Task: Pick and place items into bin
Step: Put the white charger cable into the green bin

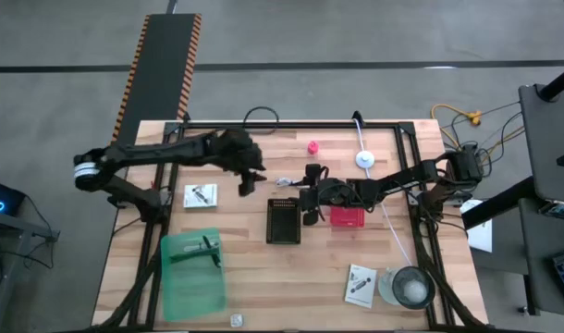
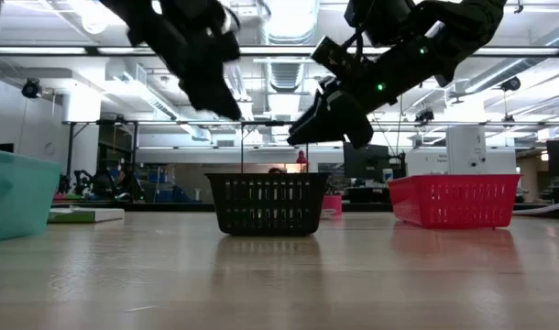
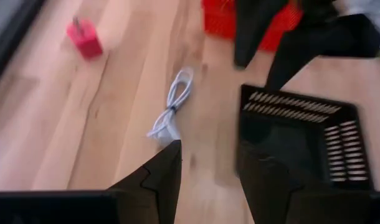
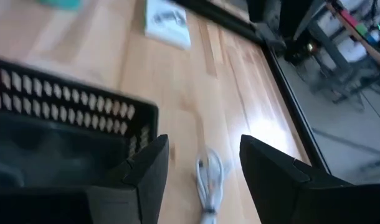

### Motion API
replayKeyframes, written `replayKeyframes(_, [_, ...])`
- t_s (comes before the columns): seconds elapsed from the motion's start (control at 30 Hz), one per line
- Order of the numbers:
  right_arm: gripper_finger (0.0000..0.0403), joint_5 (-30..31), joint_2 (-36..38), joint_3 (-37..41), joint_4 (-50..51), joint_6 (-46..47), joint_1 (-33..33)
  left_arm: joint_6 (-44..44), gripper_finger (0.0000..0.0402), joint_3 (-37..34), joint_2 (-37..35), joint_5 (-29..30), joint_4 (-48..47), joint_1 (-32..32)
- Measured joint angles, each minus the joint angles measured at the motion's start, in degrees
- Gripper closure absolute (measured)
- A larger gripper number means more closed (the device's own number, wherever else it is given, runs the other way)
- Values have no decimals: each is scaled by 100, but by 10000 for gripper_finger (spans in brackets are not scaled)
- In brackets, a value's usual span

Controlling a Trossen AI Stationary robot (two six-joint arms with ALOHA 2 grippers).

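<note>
A coiled white cable [image 1: 287, 181] lies flat on the wood between my two grippers, just beyond the black bin [image 1: 283, 220]. My left gripper [image 1: 250, 178] hovers open to the cable's left; its wrist view shows the cable [image 3: 174, 106] ahead of the open fingers [image 3: 212, 163]. My right gripper [image 1: 310, 188] hovers open to the cable's right, and the cable [image 4: 209, 180] lies between its fingers [image 4: 205, 152] in its wrist view. A small red item [image 1: 312, 146] sits farther back. A white printed card [image 1: 201, 195] lies left of the black bin, a second card [image 1: 360, 285] near right.
A red bin [image 1: 348, 217] stands right of the black one and a green bin [image 1: 191, 268] at near left. The round clear container [image 1: 407, 287] is at near right. A white disc on its cord [image 1: 365, 159] lies at far right, a small metal piece [image 1: 236, 320] at the near edge.
</note>
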State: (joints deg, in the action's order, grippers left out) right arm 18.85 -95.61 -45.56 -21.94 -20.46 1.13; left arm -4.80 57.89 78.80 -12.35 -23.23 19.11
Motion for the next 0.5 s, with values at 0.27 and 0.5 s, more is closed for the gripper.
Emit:
replayKeyframes(0.27, [218,1234,63,2,829,440,-9,-725,265,330,1369,-92,267,73])
replayKeyframes(0.5, [218,1246,68,2,850,445,-4,-765,265,757,2056,-90,324,86])
